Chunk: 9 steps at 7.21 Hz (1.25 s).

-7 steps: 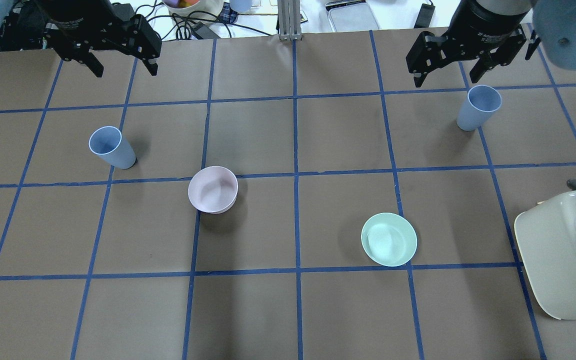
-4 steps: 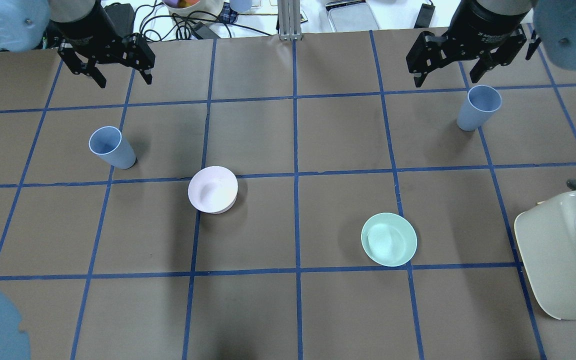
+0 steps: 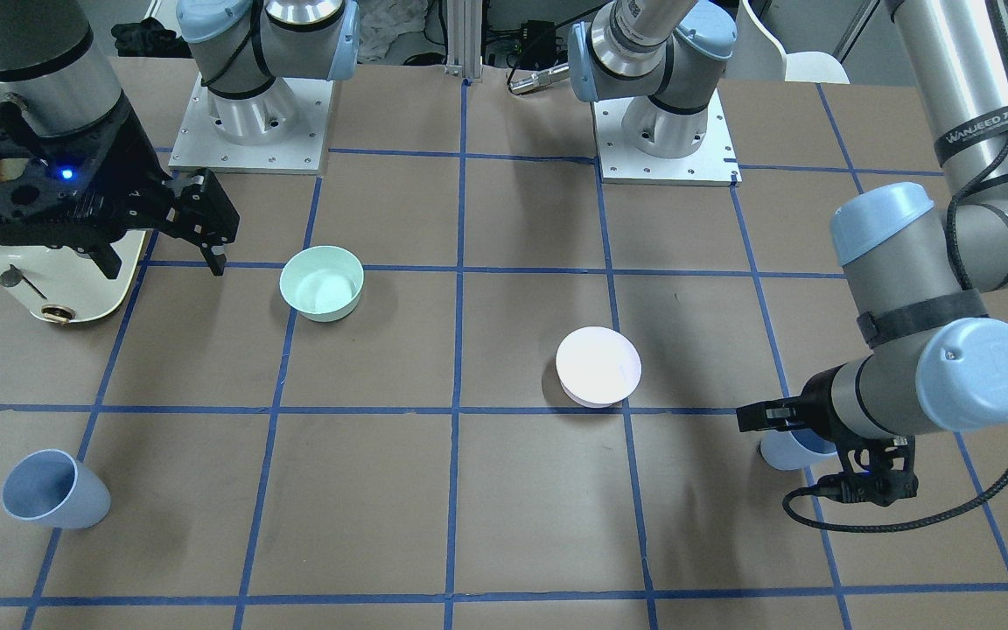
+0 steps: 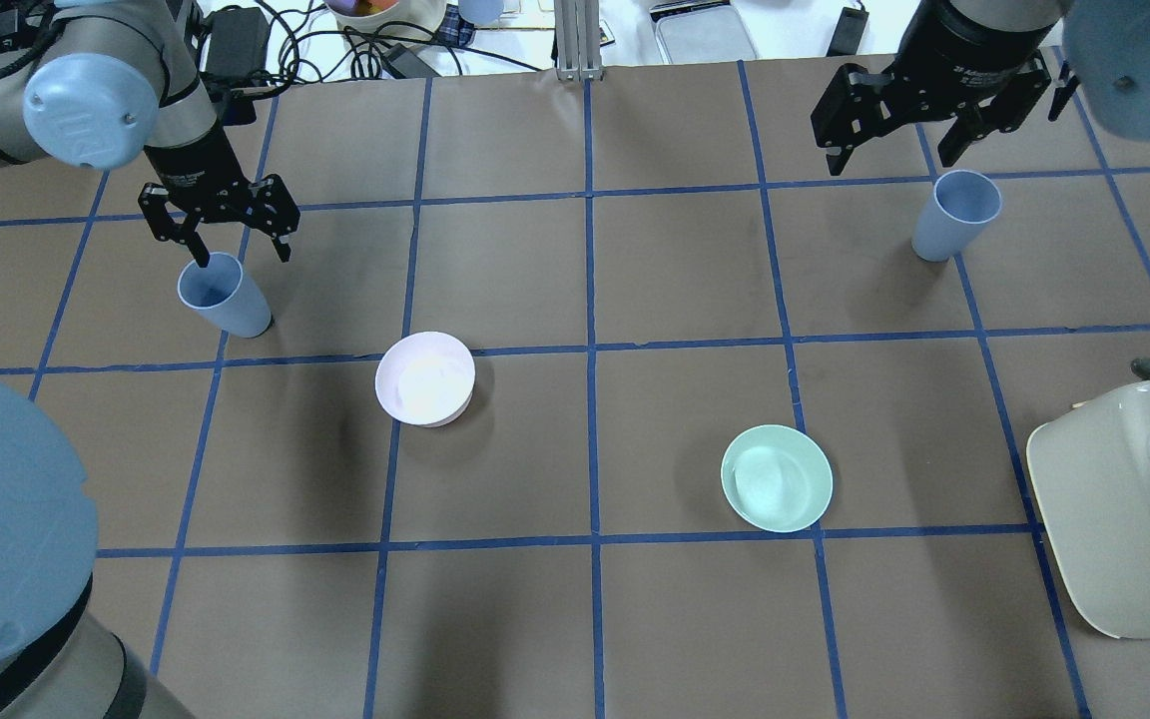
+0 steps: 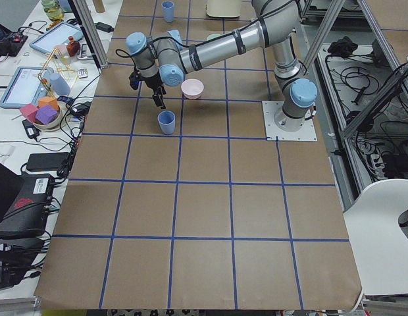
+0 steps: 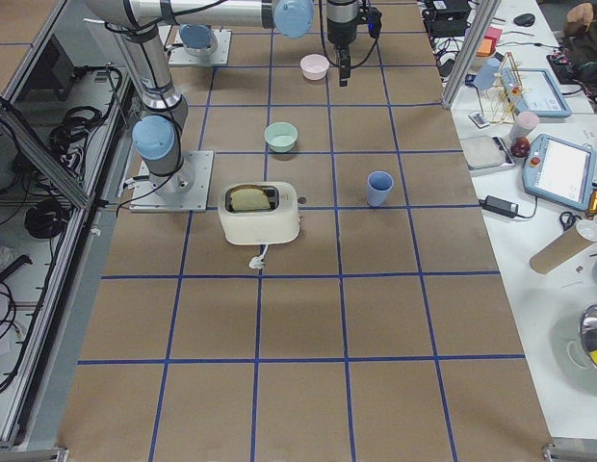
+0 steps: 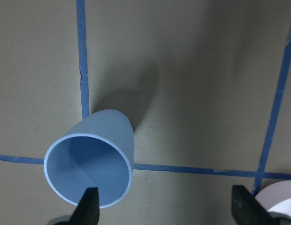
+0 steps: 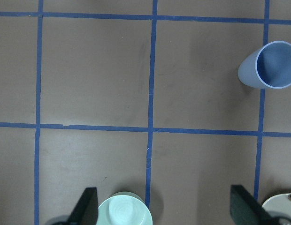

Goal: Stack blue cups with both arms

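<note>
Two pale blue cups stand upright on the table. The left cup (image 4: 224, 295) also shows in the front view (image 3: 788, 451) and fills the lower left of the left wrist view (image 7: 89, 168). My left gripper (image 4: 241, 255) is open just behind this cup, with one finger (image 7: 89, 206) over its rim; it holds nothing. The right cup (image 4: 956, 215) stands at the far right, also in the front view (image 3: 53, 500) and the right wrist view (image 8: 270, 65). My right gripper (image 4: 889, 158) is open and empty, high and behind that cup.
A pale pink bowl (image 4: 425, 379) and a mint-green bowl (image 4: 777, 477) sit between the cups, nearer the robot. A cream toaster (image 4: 1124, 509) stands at the right edge. Cables and clutter lie beyond the table's far edge.
My left arm has swung in and come down, bringing its open gripper from the far left corner to the left cup. The right gripper and both cups have not moved.
</note>
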Tool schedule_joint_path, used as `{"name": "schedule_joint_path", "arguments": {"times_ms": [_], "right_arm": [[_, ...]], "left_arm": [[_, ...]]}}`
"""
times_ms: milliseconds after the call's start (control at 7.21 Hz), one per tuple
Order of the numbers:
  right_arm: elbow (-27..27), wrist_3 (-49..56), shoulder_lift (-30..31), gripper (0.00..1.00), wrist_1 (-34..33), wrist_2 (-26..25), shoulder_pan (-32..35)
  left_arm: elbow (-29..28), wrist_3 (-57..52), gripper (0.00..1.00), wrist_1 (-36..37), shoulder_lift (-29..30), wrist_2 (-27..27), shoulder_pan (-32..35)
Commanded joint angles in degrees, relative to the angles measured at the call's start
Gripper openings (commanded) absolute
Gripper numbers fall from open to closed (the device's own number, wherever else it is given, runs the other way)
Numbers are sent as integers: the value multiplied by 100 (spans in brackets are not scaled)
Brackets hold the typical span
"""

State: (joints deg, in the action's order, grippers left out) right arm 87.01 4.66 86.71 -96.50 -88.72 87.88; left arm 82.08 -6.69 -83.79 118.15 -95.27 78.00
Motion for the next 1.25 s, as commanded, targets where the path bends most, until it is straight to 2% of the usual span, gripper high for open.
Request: {"name": "schedule_joint_path", "arguments": {"times_ms": [0, 139, 277, 416, 832, 1109], "right_arm": [[0, 0, -5, 100, 0, 12, 10], [0, 0, -5, 100, 0, 13, 10], [9, 0, -5, 100, 0, 13, 10], [9, 0, -5, 100, 0, 13, 10], [9, 0, 3, 100, 0, 13, 10], [9, 0, -5, 100, 0, 4, 1]], "left_arm": [[106, -51, 75, 38, 111, -1, -101], [124, -51, 48, 47, 164, 0, -101], [132, -69, 11, 47, 181, -9, -110], [133, -86, 0, 290, 182, -27, -171], [54, -87, 0, 372, 25, -1, -154], [-121, 175, 0, 363, -161, 331, 501]]}}
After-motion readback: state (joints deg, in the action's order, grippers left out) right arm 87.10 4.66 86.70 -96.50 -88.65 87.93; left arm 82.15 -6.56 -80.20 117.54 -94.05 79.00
